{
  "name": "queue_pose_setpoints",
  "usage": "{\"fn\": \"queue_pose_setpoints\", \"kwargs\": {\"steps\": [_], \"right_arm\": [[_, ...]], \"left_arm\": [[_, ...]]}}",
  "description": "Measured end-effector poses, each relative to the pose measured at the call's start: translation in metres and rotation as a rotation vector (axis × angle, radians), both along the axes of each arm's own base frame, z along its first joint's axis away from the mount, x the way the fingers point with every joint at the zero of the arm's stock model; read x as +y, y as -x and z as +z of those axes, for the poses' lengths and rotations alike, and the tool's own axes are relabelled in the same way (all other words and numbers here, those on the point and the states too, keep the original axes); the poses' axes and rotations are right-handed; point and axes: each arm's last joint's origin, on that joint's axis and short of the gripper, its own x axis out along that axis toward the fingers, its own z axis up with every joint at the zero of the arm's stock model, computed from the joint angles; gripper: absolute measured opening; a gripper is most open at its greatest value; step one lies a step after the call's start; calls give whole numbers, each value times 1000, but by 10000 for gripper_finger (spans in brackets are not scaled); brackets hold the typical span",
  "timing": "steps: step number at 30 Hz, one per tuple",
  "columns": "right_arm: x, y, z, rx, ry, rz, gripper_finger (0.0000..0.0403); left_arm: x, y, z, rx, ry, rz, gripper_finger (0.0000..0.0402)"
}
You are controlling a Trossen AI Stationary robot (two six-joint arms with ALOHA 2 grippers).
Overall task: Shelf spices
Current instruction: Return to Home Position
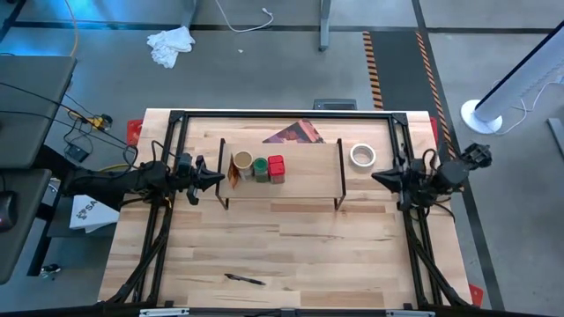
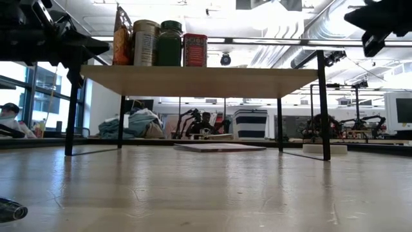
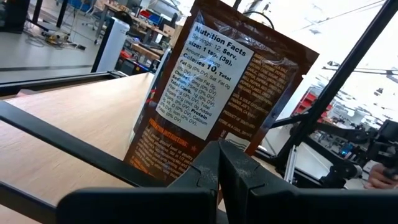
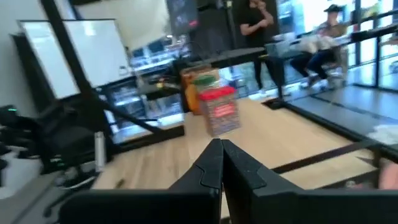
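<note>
Brown packet (image 3: 211,106), reading "Nutrition Facts", stands at the shelf's (image 1: 308,173) left end. Left gripper (image 1: 221,180) and right gripper (image 1: 374,177) hang off either shelf end, both closed.

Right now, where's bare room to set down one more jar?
Shelf board: right half bare, from the red tin to the end. Left end, by the left pincer, crowded: packet, tan jar, green jar, tin in a row. Table in front is open, bar a pen near the front edge. Tape roll sits by the right pincer.
</note>
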Motion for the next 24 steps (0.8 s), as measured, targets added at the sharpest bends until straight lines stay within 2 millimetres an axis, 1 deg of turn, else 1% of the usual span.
{"fn": "queue_pose_setpoints", "kwargs": {"steps": [4, 7, 9, 12, 15, 18, 19, 24], "right_arm": [[0, -1, 5, -50, -18, 78, 0], [2, -5, 6, -67, 38, 194, 0], [2, -10, -3, -47, 60, 201, 0], [1, -18, -26, 15, 39, 167, 0], [0, -24, -43, -17, -24, 194, 0], [0, -27, -52, -115, -42, 217, 0], [-1, -27, -52, -121, -27, 210, 0], [-5, -29, -58, -53, 69, 160, 0]], "left_arm": [[0, 0, 0, -3, 0, 0, 1], [0, 0, 1, -7, 0, 0, 1], [0, 0, 0, -7, 0, 0, 1], [0, 0, 1, -10, 0, 0, 1], [0, 0, 1, -11, 0, 0, 1], [0, 0, 1, -12, 0, 0, 1], [0, 0, 1, -12, 0, 0, 1], [0, 0, 1, -13, -1, -1, 1]]}}
